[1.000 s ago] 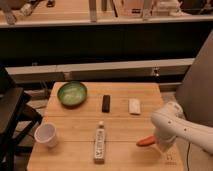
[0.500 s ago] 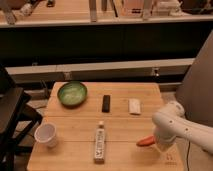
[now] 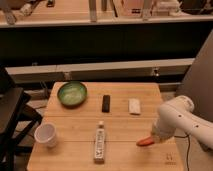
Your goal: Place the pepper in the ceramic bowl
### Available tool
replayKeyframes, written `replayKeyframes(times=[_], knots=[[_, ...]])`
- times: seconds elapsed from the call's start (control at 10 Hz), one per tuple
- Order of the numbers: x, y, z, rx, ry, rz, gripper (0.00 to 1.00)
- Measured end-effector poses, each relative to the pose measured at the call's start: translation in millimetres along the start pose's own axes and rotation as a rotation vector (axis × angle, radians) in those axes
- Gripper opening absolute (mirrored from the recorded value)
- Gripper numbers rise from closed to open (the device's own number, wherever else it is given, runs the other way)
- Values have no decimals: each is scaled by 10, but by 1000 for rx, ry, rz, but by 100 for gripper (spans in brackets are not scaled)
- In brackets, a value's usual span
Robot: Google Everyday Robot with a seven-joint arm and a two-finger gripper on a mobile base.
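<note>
The small orange-red pepper [image 3: 145,142] lies on the wooden table [image 3: 75,125] near its front right edge. My gripper [image 3: 155,137] is at the end of the white arm, well above the pepper's right end. The green ceramic bowl [image 3: 72,93] stands at the far left of the table, well away from the gripper and pepper.
A white cup [image 3: 45,135] stands at the front left. A bottle [image 3: 100,143] lies at the front middle. A black bar-shaped object [image 3: 105,103] and a small white object [image 3: 134,106] lie in the far middle. A dark chair [image 3: 12,115] is left of the table.
</note>
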Motion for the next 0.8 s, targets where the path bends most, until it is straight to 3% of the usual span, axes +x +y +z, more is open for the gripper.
replayKeyframes(times=[0.4,0.8], knots=[[83,-148,381,-7,-44,36,80],[182,-143,852,-58,-125,69,80]])
